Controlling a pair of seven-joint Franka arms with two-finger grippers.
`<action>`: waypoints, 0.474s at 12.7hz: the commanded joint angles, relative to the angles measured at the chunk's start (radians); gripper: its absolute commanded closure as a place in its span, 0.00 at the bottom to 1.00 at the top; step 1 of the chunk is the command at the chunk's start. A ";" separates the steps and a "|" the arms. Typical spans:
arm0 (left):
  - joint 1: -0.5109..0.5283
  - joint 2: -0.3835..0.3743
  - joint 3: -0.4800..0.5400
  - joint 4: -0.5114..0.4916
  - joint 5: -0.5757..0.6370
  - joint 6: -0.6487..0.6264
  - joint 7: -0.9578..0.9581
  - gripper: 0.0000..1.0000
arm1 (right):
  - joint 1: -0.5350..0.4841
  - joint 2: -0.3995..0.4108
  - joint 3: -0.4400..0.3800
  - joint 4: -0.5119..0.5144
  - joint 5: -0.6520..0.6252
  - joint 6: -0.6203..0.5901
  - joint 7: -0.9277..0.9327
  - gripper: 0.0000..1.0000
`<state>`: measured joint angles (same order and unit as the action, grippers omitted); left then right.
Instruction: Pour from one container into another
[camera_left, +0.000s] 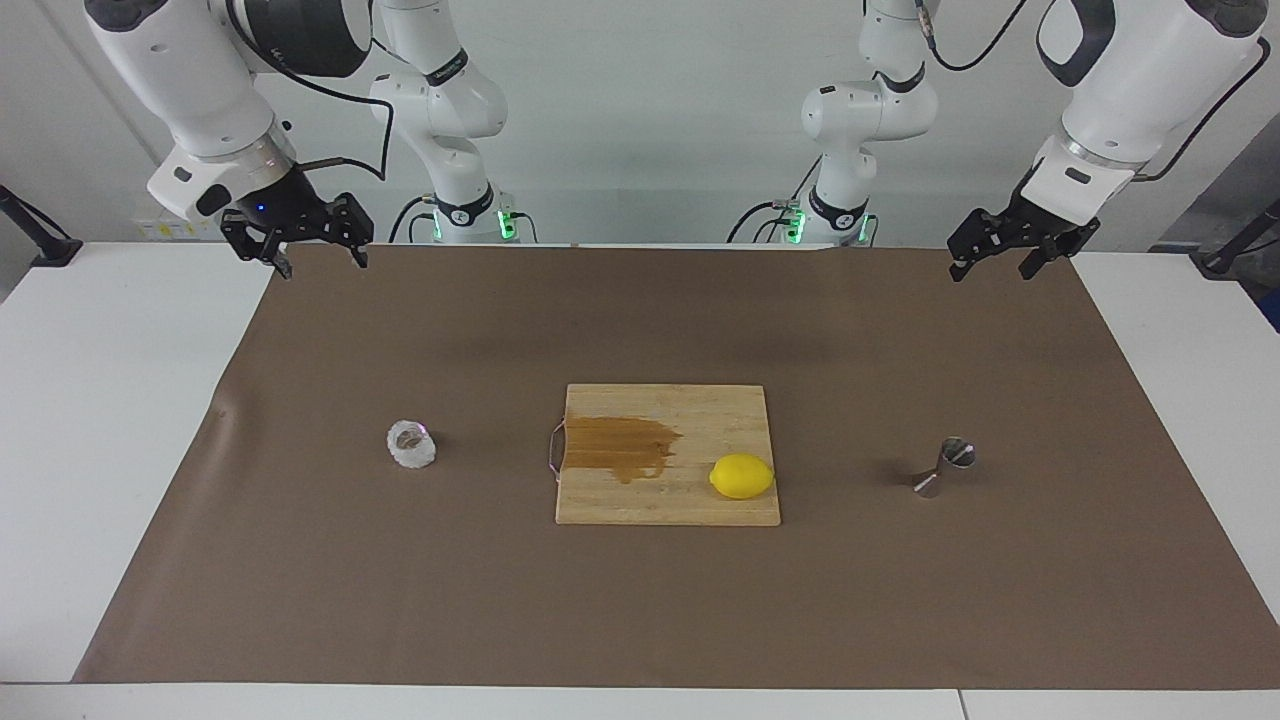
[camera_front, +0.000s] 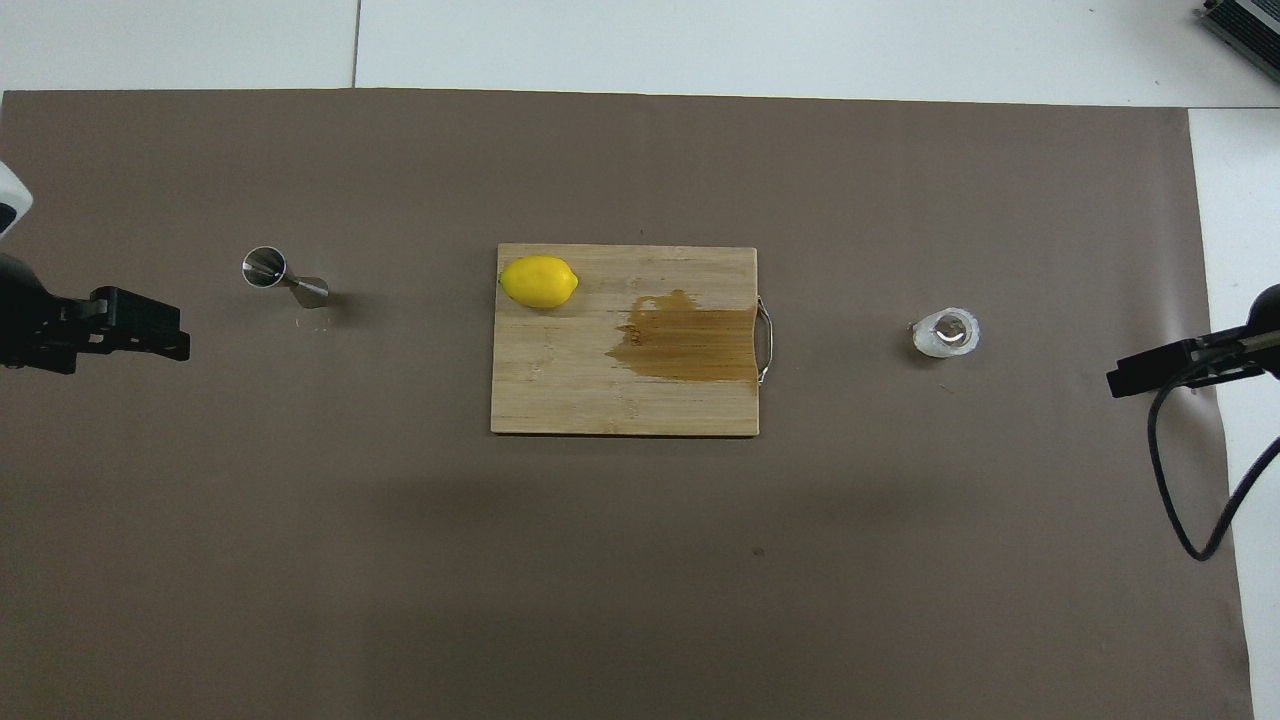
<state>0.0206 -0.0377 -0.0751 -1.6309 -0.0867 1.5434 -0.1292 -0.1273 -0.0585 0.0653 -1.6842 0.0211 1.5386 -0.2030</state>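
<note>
Grippers raised and empty over the mat's left and right ends.
We see the left gripper (camera_left: 990, 265) and right gripper (camera_left: 318, 259) spread wide; the glass cup (camera_left: 411, 445) and steel jigger (camera_left: 944, 467) flank the cutting board (camera_left: 668, 500) holding a lemon (camera_left: 741, 476).

We hold our left gripper (camera_left: 990, 256) raised in the air at our left end of the table, fingers spread open and empty. Our right gripper (camera_left: 318, 256) hangs raised at the right end, likewise open and empty, pointing downward from a bent wrist.
</note>
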 joint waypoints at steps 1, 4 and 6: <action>0.019 -0.027 0.006 -0.064 -0.053 0.073 -0.113 0.00 | -0.012 -0.009 0.002 0.001 0.020 -0.014 0.017 0.00; 0.028 -0.019 0.006 -0.125 -0.111 0.186 -0.341 0.00 | -0.014 -0.009 0.002 0.001 0.020 -0.014 0.017 0.00; 0.042 -0.030 0.006 -0.190 -0.151 0.253 -0.508 0.00 | -0.014 -0.009 0.002 0.001 0.020 -0.014 0.017 0.00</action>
<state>0.0447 -0.0363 -0.0675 -1.7380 -0.1975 1.7250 -0.5078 -0.1306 -0.0585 0.0643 -1.6839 0.0210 1.5386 -0.1998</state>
